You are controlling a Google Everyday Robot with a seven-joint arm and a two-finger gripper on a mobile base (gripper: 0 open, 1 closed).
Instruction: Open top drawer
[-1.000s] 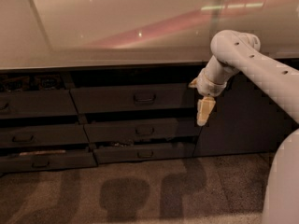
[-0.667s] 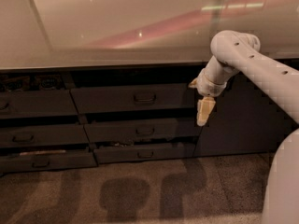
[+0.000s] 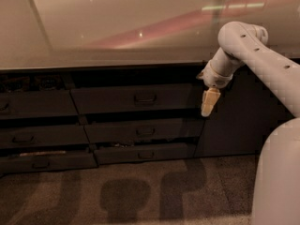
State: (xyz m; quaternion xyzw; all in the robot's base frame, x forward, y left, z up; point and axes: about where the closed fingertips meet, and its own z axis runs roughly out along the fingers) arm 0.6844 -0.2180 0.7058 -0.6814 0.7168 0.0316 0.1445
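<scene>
The top drawer (image 3: 112, 100) is the long dark grey front just under the countertop, in the middle column. Its small loop handle (image 3: 145, 98) sits at its centre. A dark gap runs along its top edge. My gripper (image 3: 209, 103) hangs pointing down from the white arm (image 3: 243, 46), just past the drawer's right end and to the right of the handle. It is level with the drawer front and holds nothing that I can see.
Two narrower drawers (image 3: 140, 131) lie below the top one. A left column of drawers (image 3: 33, 104) has clutter showing above it. A tall plain cabinet door (image 3: 234, 121) stands behind the gripper. My white upper arm fills the lower right, above the carpet floor (image 3: 117, 196).
</scene>
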